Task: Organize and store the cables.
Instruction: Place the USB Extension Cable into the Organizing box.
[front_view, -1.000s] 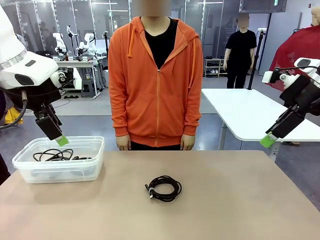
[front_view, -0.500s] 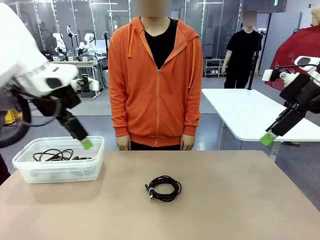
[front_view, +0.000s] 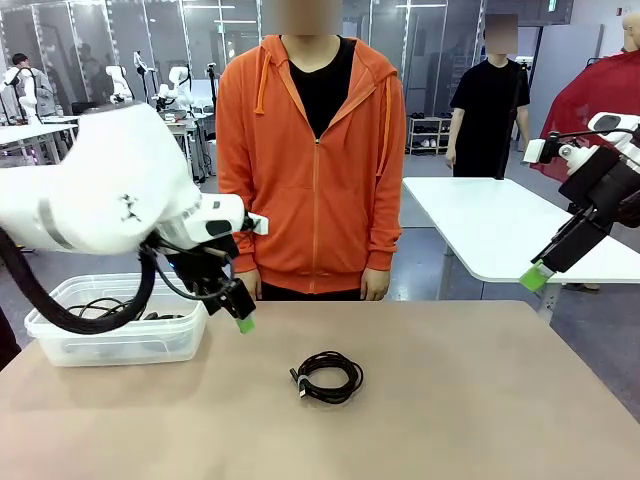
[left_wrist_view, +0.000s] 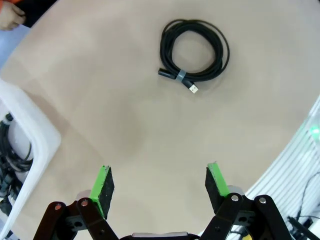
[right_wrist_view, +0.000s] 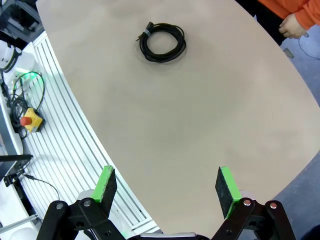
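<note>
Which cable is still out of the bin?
The coiled black cable lying alone mid-table, tied with a band; the other cables already sit inside the clear plastic bin.

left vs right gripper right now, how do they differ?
The left gripper hangs low over the table, just past the clear bin and near the coiled cable; the right gripper sits high off the table's right edge, far from it. Both are open and hold nothing.

A banded black coiled cable (front_view: 327, 376) lies flat mid-table; others (front_view: 105, 309) fill the bin (front_view: 120, 343).
</note>
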